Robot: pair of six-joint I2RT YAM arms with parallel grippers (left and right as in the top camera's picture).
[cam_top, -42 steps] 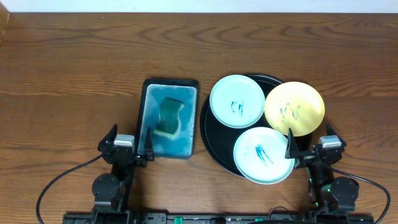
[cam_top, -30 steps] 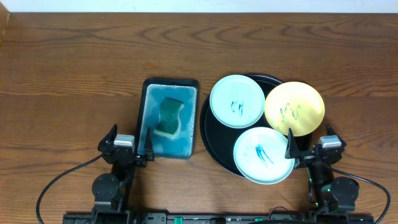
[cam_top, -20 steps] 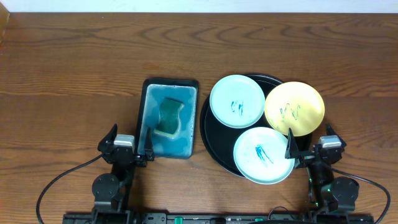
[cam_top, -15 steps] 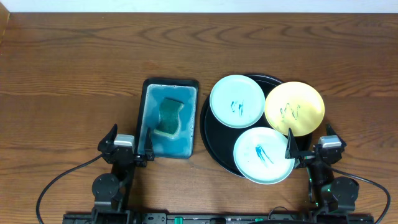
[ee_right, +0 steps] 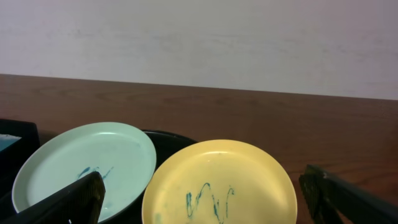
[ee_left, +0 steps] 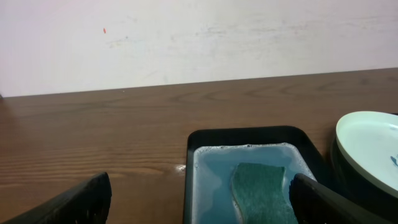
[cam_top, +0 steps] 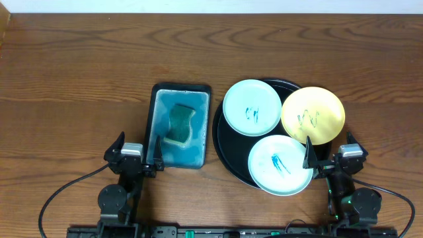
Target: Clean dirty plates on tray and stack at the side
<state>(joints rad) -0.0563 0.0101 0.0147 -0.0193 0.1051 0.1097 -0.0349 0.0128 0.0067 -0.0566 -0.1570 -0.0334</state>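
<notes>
A yellow plate (ee_right: pixel 221 180) fills the lower middle of the frame, with teal scribbles across its near part. Just to its left lies a pale mint plate (ee_right: pixel 87 162) with a few teal strokes. Their rims come close, though whether they touch is unclear. Between and behind them shows the glossy black tray (ee_right: pixel 165 138). The right gripper (ee_right: pixel 202 199) is spread wide and empty, its dark fingers (ee_right: pixel 68 200) sitting in the two bottom corners. A black basin (ee_right: pixel 15 134) edge cuts in at far left. Beyond lies brown wood-grain tabletop (ee_right: pixel 261 112), then a pale wall (ee_right: pixel 199 37).
</notes>
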